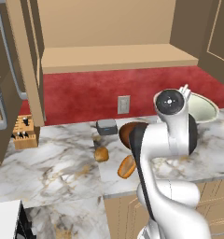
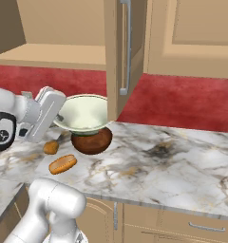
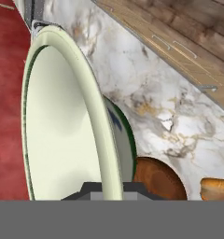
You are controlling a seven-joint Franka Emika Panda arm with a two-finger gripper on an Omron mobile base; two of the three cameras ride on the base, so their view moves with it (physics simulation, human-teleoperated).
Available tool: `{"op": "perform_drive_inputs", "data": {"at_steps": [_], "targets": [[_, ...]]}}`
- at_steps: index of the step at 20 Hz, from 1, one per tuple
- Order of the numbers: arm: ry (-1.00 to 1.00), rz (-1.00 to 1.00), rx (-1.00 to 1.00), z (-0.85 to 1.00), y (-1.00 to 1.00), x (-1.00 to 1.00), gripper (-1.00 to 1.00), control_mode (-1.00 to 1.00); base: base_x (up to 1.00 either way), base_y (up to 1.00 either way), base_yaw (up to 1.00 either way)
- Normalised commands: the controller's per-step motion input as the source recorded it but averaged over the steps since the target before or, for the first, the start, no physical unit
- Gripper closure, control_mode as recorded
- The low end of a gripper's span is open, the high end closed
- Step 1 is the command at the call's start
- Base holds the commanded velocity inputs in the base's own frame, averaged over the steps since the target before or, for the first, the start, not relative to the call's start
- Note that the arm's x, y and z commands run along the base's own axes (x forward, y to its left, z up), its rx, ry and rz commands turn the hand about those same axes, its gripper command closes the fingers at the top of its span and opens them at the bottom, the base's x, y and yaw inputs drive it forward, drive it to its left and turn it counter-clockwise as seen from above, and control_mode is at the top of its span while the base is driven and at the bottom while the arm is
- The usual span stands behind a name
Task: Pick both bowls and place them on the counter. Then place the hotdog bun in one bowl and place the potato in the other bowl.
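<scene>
The cream bowl (image 2: 85, 114), pinched by its rim in the gripper (image 3: 112, 189), is held above the brown bowl (image 2: 92, 141) and could be knocked against it if lowered.

We are looking at a home kitchen. A marble counter (image 2: 182, 156) with brown veins runs over tan wooden base cabinets (image 2: 182, 223) with metal handles. Above it hang matching wall cabinets (image 2: 192, 33), one with its door (image 2: 118, 52) swung open onto a bare wooden shelf (image 1: 114, 57). A red backsplash (image 1: 81, 95) carries a wall socket (image 1: 123, 104). A knife block (image 1: 25, 131) stands on the counter, and the brown bowl, a hotdog bun (image 2: 62, 163) and a potato (image 2: 51, 147) lie there too.
</scene>
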Motion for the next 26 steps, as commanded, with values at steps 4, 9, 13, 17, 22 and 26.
{"op": "perform_drive_inputs", "data": {"at_steps": [4,9,13,17,22,26], "targets": [[0.00,-0.10,0.00,-0.50,-0.21,0.22,1.00,-1.00,0.00,0.00,0.00],[0.04,-0.07,0.04,-0.63,-0.06,0.23,1.00,-1.00,0.00,0.00,0.00],[0.00,-0.04,0.02,-0.51,-0.15,0.22,1.00,-1.00,0.00,0.00,0.00],[0.00,-0.08,0.00,-0.55,-0.12,0.04,1.00,-1.00,0.00,0.00,0.00],[0.00,-0.08,0.00,-0.67,-0.13,0.02,1.00,-1.00,0.00,0.00,0.00],[-0.02,-0.05,0.00,-0.66,-0.18,0.03,1.00,-1.00,0.00,0.00,0.00]]}}
